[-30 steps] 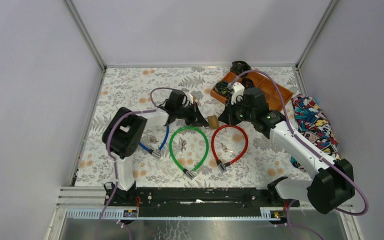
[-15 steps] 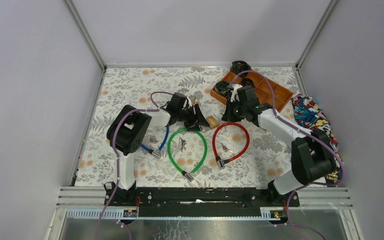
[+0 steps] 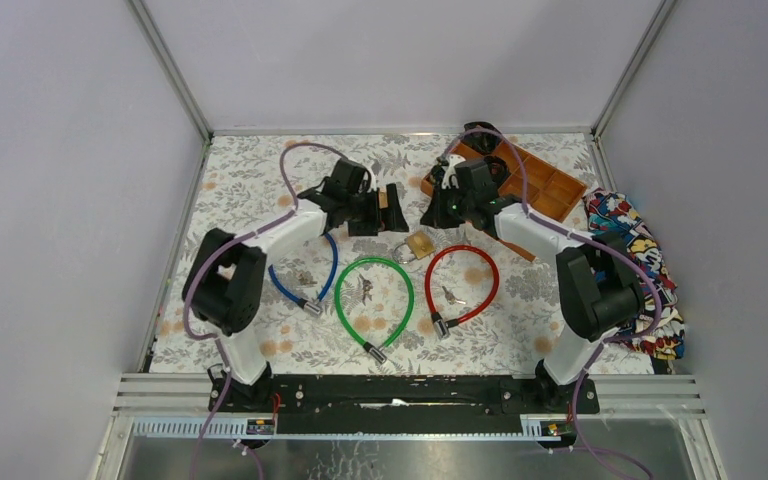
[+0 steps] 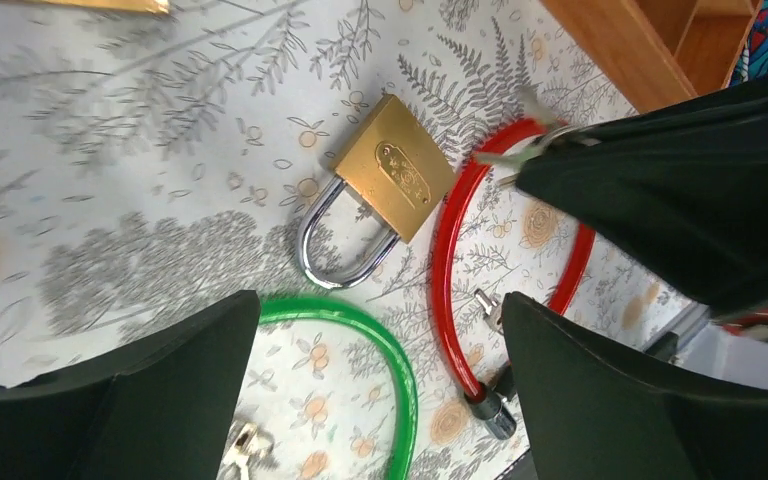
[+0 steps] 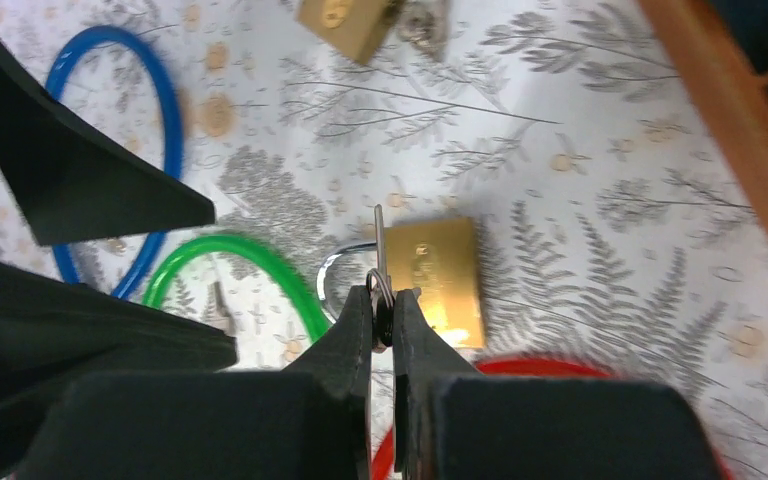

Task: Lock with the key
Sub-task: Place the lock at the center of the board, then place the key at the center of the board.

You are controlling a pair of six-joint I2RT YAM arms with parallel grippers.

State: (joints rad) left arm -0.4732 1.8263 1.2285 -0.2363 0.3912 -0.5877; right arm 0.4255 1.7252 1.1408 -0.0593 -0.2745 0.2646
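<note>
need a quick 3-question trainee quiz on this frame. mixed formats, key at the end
1. True or false: the right gripper is shut on a key.
2. Multiple choice: the brass padlock below the left gripper lies beside which cables?
A) the blue loop and the wooden tray
B) the green loop and the red loop
C) none, it sits inside the tray
3. Fill in: the left gripper is ___.

Key: 1 true; 2 B; 3 open.
</note>
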